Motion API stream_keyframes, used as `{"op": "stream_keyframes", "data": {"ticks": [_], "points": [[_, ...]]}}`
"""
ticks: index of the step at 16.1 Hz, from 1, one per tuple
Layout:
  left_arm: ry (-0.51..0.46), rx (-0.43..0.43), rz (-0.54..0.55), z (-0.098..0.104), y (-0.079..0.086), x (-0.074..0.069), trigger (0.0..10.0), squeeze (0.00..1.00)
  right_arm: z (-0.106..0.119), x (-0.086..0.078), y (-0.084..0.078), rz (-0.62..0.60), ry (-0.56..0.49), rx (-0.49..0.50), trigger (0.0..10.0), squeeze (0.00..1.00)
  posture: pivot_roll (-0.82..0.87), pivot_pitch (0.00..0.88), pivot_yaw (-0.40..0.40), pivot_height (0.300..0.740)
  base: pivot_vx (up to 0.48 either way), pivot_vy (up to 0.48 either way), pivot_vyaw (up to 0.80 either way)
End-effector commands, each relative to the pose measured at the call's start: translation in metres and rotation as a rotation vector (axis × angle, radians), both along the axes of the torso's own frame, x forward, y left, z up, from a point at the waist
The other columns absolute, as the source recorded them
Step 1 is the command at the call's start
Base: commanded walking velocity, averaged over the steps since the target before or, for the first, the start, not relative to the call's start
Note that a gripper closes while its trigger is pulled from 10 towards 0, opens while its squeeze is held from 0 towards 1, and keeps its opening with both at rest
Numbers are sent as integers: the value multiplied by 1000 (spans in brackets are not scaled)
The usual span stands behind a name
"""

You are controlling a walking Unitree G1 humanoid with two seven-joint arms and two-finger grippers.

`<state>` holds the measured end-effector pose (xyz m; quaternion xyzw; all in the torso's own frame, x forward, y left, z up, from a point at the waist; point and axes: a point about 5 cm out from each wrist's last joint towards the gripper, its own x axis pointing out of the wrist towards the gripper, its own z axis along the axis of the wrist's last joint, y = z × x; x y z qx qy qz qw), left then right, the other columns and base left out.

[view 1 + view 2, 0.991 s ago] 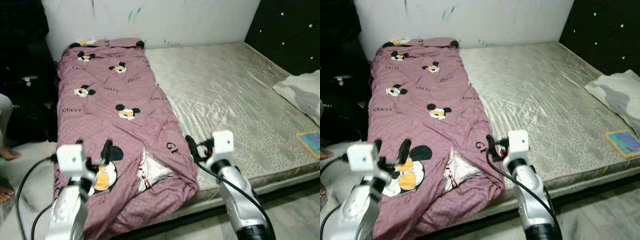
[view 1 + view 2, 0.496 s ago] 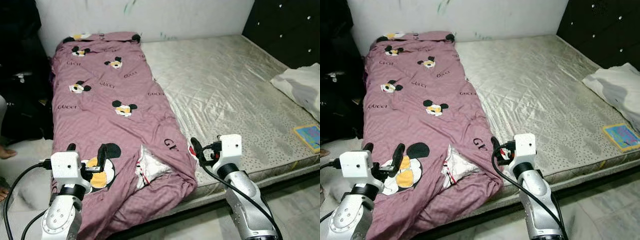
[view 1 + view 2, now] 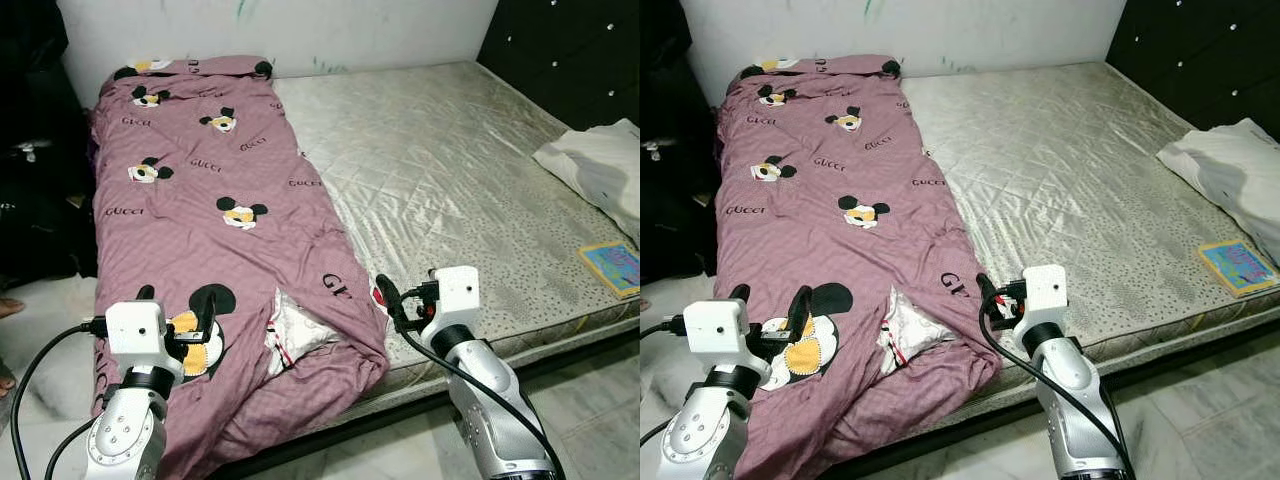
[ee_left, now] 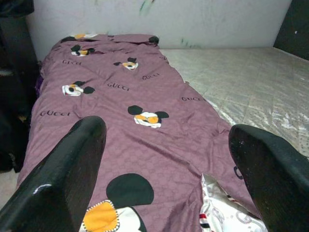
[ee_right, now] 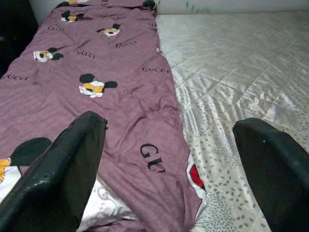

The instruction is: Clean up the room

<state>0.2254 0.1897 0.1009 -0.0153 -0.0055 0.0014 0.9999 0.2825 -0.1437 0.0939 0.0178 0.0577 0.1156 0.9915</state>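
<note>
We see a mauve duvet cover printed with black-eared cartoon mice on a silvery-grey quilted mattress.

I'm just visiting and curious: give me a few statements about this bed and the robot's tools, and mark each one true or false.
1. The purple blanket covers the whole mattress. False: it lies along the robot's left side only; the rest is bare.
2. Both tools are open and hold nothing. True: the left tool and right tool each show spread black fingers.
3. A colourful book lies near the mattress's right edge. True.
4. The white pillow sits on top of the blanket. False: it lies at the far right, apart from the blanket.
5. The right tool is near the blanket's lower corner. True.
</note>
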Motion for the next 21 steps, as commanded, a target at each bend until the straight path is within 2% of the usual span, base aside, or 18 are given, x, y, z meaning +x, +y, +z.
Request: {"op": "stream_keyframes", "data": {"ticks": [1, 6, 15, 21], "points": [[-1, 0, -1, 2, -1, 1, 10000, 0, 4, 1, 0, 14, -7, -2, 10000, 0, 58, 119, -58, 740, 0, 0, 0], [2, -14, -1, 1, -3, 3, 10000, 0, 5, 2, 1, 33, -4, -1, 10000, 0, 57, 118, -62, 736, 0, 0, 0], [11, -28, -8, -1, -5, 4, 10000, 0, 4, 4, 4, 58, -1, 3, 10000, 0, 57, 115, -67, 637, 0, 0, 0], [11, -22, -27, -1, -9, 6, 10000, 0, 1, 7, 7, 84, 8, -4, 10000, 0, 57, 105, -67, 637, 0, 0, 0]]}}
